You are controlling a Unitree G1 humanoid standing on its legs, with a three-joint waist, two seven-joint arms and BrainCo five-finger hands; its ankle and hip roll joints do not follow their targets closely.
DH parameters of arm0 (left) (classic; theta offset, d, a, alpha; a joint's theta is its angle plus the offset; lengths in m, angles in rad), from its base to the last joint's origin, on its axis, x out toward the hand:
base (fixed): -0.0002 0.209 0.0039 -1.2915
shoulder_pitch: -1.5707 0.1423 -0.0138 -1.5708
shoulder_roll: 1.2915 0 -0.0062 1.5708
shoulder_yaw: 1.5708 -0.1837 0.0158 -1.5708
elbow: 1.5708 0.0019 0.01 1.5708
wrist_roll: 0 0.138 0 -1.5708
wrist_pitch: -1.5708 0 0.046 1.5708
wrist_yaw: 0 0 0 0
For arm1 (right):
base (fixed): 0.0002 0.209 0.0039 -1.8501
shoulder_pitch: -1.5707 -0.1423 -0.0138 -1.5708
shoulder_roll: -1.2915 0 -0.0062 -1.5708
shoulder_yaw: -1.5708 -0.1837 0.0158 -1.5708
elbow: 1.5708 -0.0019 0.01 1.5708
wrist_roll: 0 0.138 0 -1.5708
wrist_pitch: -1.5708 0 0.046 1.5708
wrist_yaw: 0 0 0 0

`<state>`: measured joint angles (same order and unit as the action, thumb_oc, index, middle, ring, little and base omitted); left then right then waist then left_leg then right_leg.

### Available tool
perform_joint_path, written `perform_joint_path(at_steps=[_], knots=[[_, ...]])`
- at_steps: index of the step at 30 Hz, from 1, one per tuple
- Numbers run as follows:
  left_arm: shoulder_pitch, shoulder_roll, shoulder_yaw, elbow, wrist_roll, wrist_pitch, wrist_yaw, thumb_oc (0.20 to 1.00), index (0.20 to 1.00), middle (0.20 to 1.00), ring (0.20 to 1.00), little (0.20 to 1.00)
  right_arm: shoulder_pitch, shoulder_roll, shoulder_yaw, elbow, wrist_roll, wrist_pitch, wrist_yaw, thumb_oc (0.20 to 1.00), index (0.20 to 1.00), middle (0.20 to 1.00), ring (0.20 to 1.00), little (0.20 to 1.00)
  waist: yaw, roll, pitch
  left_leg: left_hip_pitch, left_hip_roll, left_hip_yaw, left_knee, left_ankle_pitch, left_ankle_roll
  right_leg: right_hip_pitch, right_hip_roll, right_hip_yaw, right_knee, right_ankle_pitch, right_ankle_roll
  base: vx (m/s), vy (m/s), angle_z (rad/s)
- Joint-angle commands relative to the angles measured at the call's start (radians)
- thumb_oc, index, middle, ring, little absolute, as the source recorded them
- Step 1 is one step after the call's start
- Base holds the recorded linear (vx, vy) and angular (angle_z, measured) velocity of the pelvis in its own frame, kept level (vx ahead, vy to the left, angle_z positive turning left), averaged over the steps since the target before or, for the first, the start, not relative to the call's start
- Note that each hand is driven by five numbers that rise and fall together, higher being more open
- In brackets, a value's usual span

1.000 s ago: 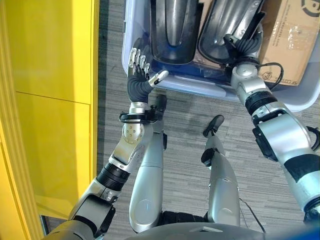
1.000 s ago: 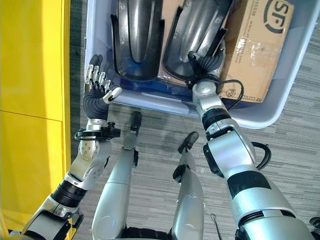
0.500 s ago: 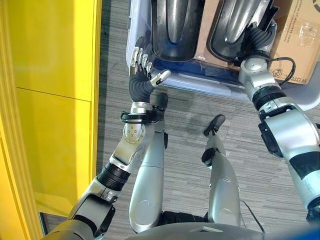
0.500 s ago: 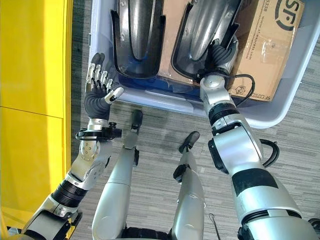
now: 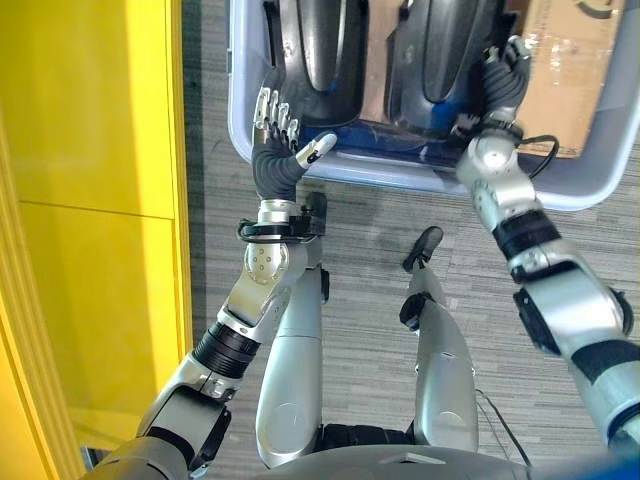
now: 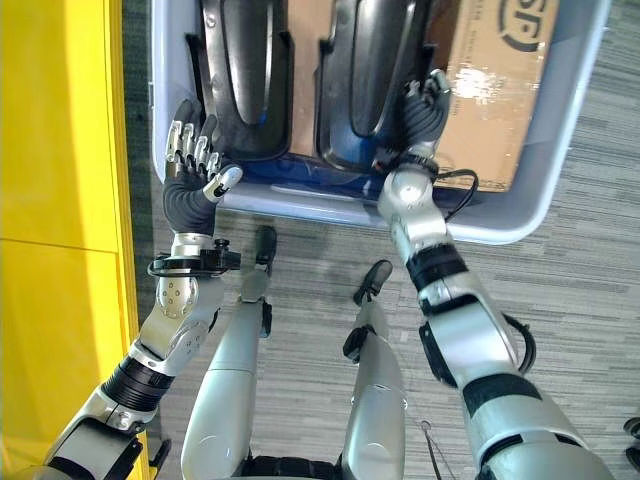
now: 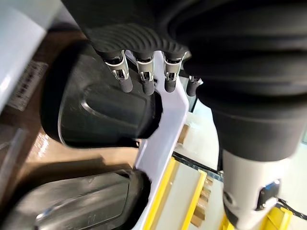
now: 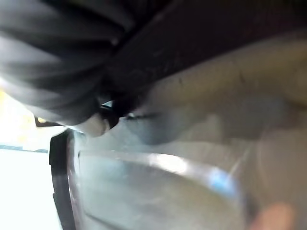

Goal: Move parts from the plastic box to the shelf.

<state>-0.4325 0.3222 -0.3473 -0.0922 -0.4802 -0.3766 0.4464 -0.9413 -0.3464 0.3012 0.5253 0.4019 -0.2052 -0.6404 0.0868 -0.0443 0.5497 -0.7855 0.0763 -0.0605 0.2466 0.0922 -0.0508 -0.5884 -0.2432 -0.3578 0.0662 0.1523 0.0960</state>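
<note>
On the far left we are standing beside the yellow shelf (image 5: 90,200), which has no parts on it that we can see. Next to it, our left robot hand (image 5: 283,140) is hovering at the near left corner of the plastic box (image 6: 300,200), fingers spread and straight, thumb out to the side, holding nothing; compared with a second ago it is sitting in much the same place against the box wall. Inside the box, the two dark moulded parts are lying side by side: the left part (image 5: 318,50) just past those open fingers, the right part (image 5: 440,55) beyond it, with a cardboard carton (image 6: 500,70) filling the right end. The real change is on the right: our right robot hand (image 6: 425,115) has risen a little and is now reaching along the right edge of the right part, between it and the carton. Its fingers are against the part, and they are closing on it. We judge we are working toward a grip, with nothing lifted yet.
</note>
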Motion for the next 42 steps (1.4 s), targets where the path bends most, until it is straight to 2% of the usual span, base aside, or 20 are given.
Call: perform_joint_path(at_steps=[1, 6, 13, 18, 21, 22, 25, 33, 39, 41, 42], knots=[[0.069, 0.033, 0.001, -0.099, 0.055, -0.032, 0.019, 1.0, 1.0, 1.0, 1.0, 1.0, -0.016, 0.021, -0.05, -0.072, -0.098, -0.1, -0.005, 0.2, 0.2, 0.2, 0.2, 0.2, 0.012, -0.031, -0.03, 0.122, 0.046, 0.025, -0.075, -0.068, -0.028, 0.066, -0.08, 0.08, 0.058, -0.027, 0.084, -0.02, -0.02, -0.12], [0.102, 0.044, 0.025, -0.092, 0.06, -0.026, 0.008, 1.0, 1.0, 1.0, 1.0, 1.0, 0.096, 0.029, -0.091, -0.223, -0.126, -0.114, 0.013, 0.2, 0.2, 0.2, 0.2, 0.2, 0.005, -0.04, -0.03, 0.179, 0.052, 0.025, -0.098, -0.058, -0.032, 0.126, -0.081, 0.073, 0.035, -0.021, 0.087, -0.01, -0.036, -0.13], [0.15, 0.063, 0.064, -0.089, 0.064, -0.015, -0.02, 1.0, 1.0, 1.0, 1.0, 1.0, 0.265, 0.054, -0.125, -0.41, -0.105, -0.146, 0.091, 0.2, 0.2, 0.2, 0.2, 0.2, 0.0, -0.05, -0.03, 0.3, 0.058, 0.03, -0.118, -0.054, -0.036, 0.237, -0.078, 0.073, 0.031, -0.034, 0.083, 0.0, -0.016, -0.01], [0.2, 0.081, 0.091, -0.094, 0.058, -0.013, -0.054, 1.0, 1.0, 1.0, 1.0, 1.0, 0.373, 0.067, -0.142, -0.489, -0.063, -0.163, 0.147, 0.2, 0.2, 0.2, 0.2, 0.2, -0.011, -0.05, -0.066, 0.368, 0.066, 0.038, -0.135, -0.053, -0.038, 0.289, -0.079, 0.077, 0.033, -0.043, 0.083, 0.01, -0.008, 0.01], [0.2, 0.081, 0.091, -0.094, 0.058, -0.013, -0.054, 1.0, 1.0, 1.0, 1.0, 1.0, 0.373, 0.068, -0.142, -0.489, -0.063, -0.163, 0.147, 0.2, 0.2, 0.2, 0.2, 0.2, -0.011, -0.05, -0.066, 0.368, 0.066, 0.038, -0.135, -0.053, -0.038, 0.289, -0.079, 0.077, 0.033, -0.043, 0.083, 0.02, -0.004, -0.01], [0.242, 0.086, 0.119, -0.077, 0.041, -0.01, -0.081, 1.0, 1.0, 1.0, 1.0, 1.0, 0.452, 0.072, -0.152, -0.524, -0.037, -0.165, 0.19, 0.2, 0.2, 0.2, 0.2, 0.2, -0.022, -0.045, -0.111, 0.414, 0.074, 0.044, -0.147, -0.054, -0.039, 0.319, -0.079, 0.082, 0.037, -0.053, 0.083, 0.06, -0.011, -0.02], [0.301, 0.088, 0.143, -0.076, 0.018, -0.005, -0.127, 1.0, 1.0, 1.0, 1.0, 1.0, 0.557, 0.086, -0.153, -0.568, -0.009, -0.16, 0.247, 0.2, 0.2, 0.2, 0.2, 0.2, -0.038, -0.037, -0.158, 0.469, 0.078, 0.051, -0.173, -0.046, -0.039, 0.355, -0.083, 0.082, 0.035, -0.062, 0.083, 0.06, -0.017, -0.04], [0.421, 0.092, 0.213, -0.063, -0.02, 0.015, -0.217, 1.0, 1.0, 1.0, 1.0, 1.0, 0.754, 0.064, -0.166, -0.654, 0.08, -0.138, 0.39, 0.2, 0.2, 0.2, 0.2, 0.2, -0.067, -0.013, -0.255, 0.583, 0.101, 0.062, -0.205, -0.046, -0.048, 0.435, -0.077, 0.08, 0.076, -0.119, 0.081, 0.05, -0.034, -0.03], [0.516, 0.067, 0.266, -0.044, -0.065, 0.042, -0.264, 1.0, 1.0, 1.0, 1.0, 1.0, 0.869, 0.054, -0.119, -0.712, 0.201, -0.103, 0.52, 0.2, 0.2, 0.2, 0.2, 0.2, -0.074, 0.006, -0.333, 0.676, 0.144, 0.068, -0.216, -0.043, -0.063, 0.507, -0.046, 0.068, 0.136, -0.187, 0.065, 0.05, -0.087, 0.0], [0.554, 0.061, 0.287, -0.047, -0.07, 0.051, -0.285, 1.0, 1.0, 1.0, 1.0, 1.0, 0.879, 0.039, -0.107, -0.704, 0.212, -0.083, 0.544, 0.2, 0.2, 0.2, 0.2, 0.2, -0.07, 0.014, -0.364, 0.717, 0.173, 0.068, -0.222, -0.034, -0.073, 0.537, -0.021, 0.058, 0.166, -0.225, 0.053, 0.04, -0.134, -0.03], [0.555, 0.061, 0.287, -0.048, -0.07, 0.052, -0.285, 1.0, 1.0, 1.0, 1.0, 1.0, 0.88, 0.039, -0.106, -0.703, 0.212, -0.084, 0.544, 0.2, 0.2, 0.2, 0.2, 0.2, -0.07, 0.014, -0.363, 0.719, 0.174, 0.068, -0.223, -0.033, -0.074, 0.538, -0.021, 0.058, 0.167, -0.226, 0.053, 0.03, -0.134, -0.02]])
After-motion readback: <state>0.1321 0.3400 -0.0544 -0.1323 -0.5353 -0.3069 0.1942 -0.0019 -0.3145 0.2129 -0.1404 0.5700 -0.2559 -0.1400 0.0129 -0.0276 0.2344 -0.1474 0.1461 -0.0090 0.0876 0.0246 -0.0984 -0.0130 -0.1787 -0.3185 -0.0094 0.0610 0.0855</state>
